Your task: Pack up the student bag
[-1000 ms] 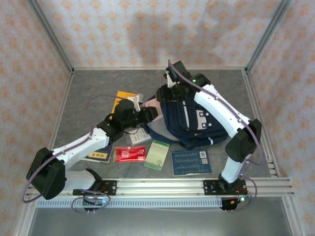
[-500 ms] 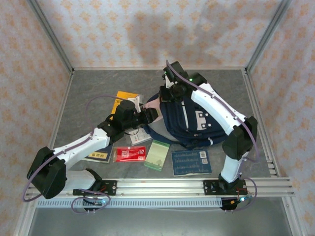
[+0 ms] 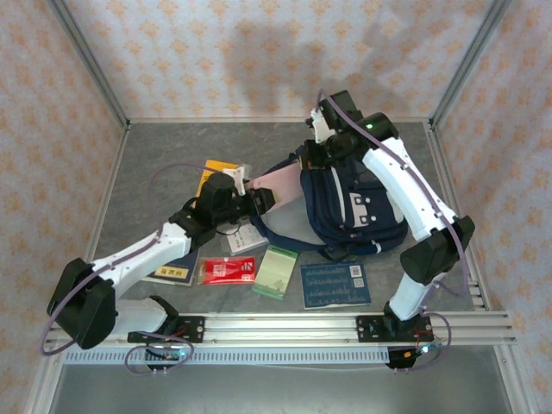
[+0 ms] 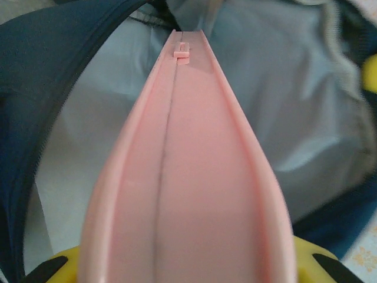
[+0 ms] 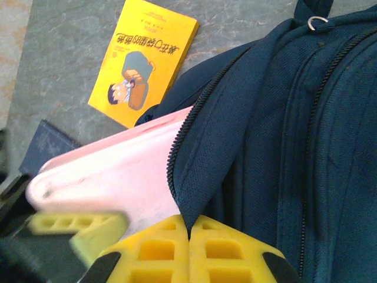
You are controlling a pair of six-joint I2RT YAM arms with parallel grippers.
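Large dark navy fabric student bag point(image 3: 358, 207) lies on grey table point(image 3: 172, 147), right of centre, zip mouth facing L.

Flat, hard pink case point(image 3: 278, 182) bridges L arm and bag. Far end is just inside the mouth, over pale lining; near end is outside. It's aimed straight at the opening, prob. so it slides in w/o snagging the zip.

Not yet packed: blue booklet point(image 3: 335, 285), green notebook point(image 3: 276, 272) and red packet point(image 3: 227, 270) at front; yellow paperback point(image 5: 144, 62) L of bag.

Right gripper point(image 5: 189, 247): jaws fully together, pinching fabric at mouth's zip edge, apparently to hold it agape.

Left gripper point(image 3: 261, 200): part closed, clamped on pink case's near end, likely to feed it in.
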